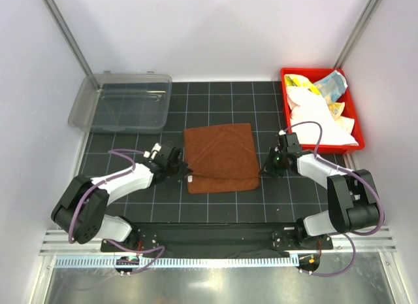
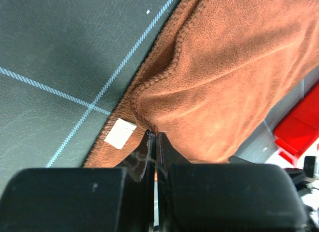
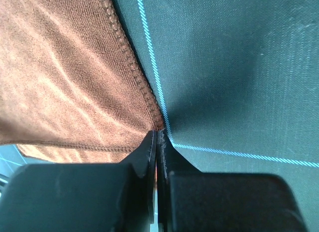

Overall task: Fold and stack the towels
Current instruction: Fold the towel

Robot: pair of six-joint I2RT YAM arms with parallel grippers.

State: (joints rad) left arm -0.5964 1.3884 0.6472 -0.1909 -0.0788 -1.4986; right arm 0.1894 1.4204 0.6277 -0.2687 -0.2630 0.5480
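We see the rust-brown towel (image 1: 221, 157) lying folded near the middle of the black gridded worktop (image 1: 248, 206), with one claw at each of its near corners.

The left claw (image 2: 153, 134) is pressed together with no gap showing. It pinches the stitched edge of the towel at the near left corner, just beside a small white label (image 2: 120, 132). The cloth runs up from the fingertips.

The right claw (image 3: 156, 133) is also pressed together, and the tip of the near right corner goes in between its fingertips. On that side a lower layer of the towel shows beneath the upper one.

At the far right stands a red bin (image 1: 307, 71) with the other towels heaped in it: a white towel (image 1: 313, 114), a pale yellow patterned towel (image 1: 299, 82) and a light-blue towel (image 1: 332, 85). A clear plastic tub (image 1: 81, 108) sits at the far left, well apart from both claws.
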